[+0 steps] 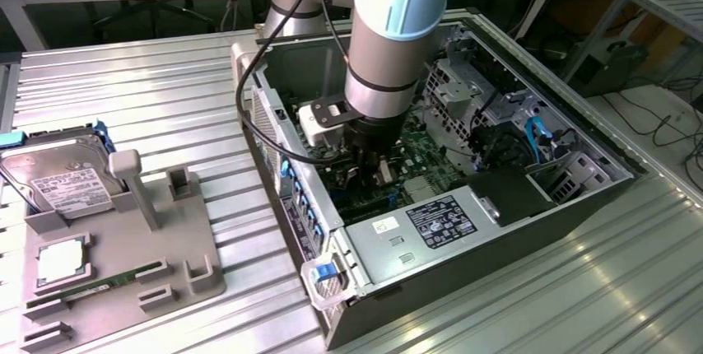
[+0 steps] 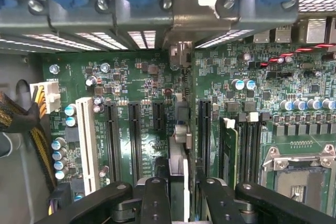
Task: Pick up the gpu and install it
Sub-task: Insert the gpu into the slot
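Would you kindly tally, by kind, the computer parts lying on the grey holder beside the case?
Hard drive: 1
Silver square chip: 1
Green memory stick: 1
Total: 3

exterior: high, angled down | wrist: close over motherboard [image 2: 152,93] | shared: motherboard

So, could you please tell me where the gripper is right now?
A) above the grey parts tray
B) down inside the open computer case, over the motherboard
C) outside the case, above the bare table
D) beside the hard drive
B: in the exterior view the gripper reaches down into the open computer case, and the wrist view looks onto the green motherboard and its slots.
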`<state>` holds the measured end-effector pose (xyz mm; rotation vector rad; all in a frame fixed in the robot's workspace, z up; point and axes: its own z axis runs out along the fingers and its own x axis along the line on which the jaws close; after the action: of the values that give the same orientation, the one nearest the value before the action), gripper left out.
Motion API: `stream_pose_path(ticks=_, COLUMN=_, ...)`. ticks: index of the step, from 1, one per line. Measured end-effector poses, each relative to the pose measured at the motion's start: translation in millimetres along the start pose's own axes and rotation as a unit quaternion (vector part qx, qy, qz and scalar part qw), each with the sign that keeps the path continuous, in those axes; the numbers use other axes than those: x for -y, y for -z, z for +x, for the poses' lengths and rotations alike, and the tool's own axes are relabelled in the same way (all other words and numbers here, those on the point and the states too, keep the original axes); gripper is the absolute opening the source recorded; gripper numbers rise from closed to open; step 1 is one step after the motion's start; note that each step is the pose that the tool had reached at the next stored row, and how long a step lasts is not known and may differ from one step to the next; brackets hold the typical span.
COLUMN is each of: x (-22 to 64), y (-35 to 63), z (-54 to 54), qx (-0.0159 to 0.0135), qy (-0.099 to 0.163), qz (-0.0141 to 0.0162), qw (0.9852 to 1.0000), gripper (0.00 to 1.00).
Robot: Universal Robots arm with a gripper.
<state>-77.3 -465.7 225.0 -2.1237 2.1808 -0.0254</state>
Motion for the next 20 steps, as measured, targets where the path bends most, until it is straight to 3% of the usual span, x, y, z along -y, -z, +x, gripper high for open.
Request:
stream_pose_path(ticks=4, x=0.0, y=0.0, z=0.0, qx=0.0001, qy=0.0, qz=0.0, qw=1.0, gripper=0.27)
stream_pose_path(ticks=5, x=0.1, y=-1.3, z=-0.6, qx=0.002, qy=0.0, qz=0.0007, qw=1.0, gripper=0.27)
stream_pose_path(ticks=7, x=0.0, y=-0.6, z=-0.3, qx=0.0008, qy=0.0, qz=0.0004, qw=1.0, gripper=0.29)
stream_pose_path(ticks=8, x=0.1, y=1.3, z=-0.1, qx=-0.0004, qy=0.0, qz=-0.0002, qw=1.0, gripper=0.35)
stream_pose_path(ticks=9, x=0.2, y=2.1, z=-0.3, qx=0.0002, qy=0.0, qz=0.0001, qw=1.0, gripper=0.35)
stream_pose_path(ticks=20, x=4.4, y=53.6, z=-3.7, qx=0.0001, qy=0.0, qz=0.0003, qw=1.0, gripper=0.35)
